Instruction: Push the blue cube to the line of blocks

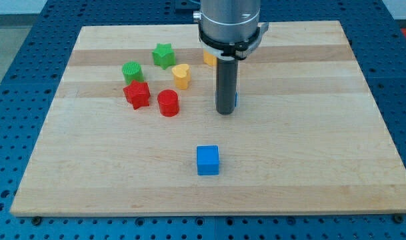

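Note:
The blue cube (207, 161) lies alone on the wooden board (309, 153), toward the view's bottom centre. My tip (225, 112) stands on the board above the cube and slightly to its right, well apart from it. A second blue block (235, 99) peeks out just behind the rod's right side, mostly hidden. To the tip's left lie a red cylinder (168, 103), a red star (137, 95), a yellow heart-shaped block (181, 76), a green cylinder (132, 71) and a green star (163, 55). A yellow block (209, 58) is partly hidden behind the arm.
The board rests on a blue perforated table (29, 60). The arm's grey body (229, 23) hangs over the board's top centre.

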{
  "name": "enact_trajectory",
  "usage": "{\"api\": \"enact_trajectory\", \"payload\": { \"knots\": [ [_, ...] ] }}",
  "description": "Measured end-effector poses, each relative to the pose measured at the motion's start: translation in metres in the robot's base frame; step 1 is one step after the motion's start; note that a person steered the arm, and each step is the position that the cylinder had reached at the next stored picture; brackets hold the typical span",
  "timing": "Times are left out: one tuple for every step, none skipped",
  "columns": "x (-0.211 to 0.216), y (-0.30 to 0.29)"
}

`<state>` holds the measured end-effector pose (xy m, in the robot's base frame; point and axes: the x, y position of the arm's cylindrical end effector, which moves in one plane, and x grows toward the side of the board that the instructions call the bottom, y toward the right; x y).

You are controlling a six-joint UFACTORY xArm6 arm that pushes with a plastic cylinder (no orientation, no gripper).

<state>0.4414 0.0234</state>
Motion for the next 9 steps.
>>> {"api": "enact_trajectory", "payload": {
  "knots": [
    [-0.001,0.000],
    [-0.004,0.000],
    [-0.013,0.005],
    [-0.018,0.024],
    [-0.018,0.042],
    [-0.018,0.042],
    [-0.018,0.030],
    [-0.026,0.007],
    [-0.036,-0.007]
  ]
}}
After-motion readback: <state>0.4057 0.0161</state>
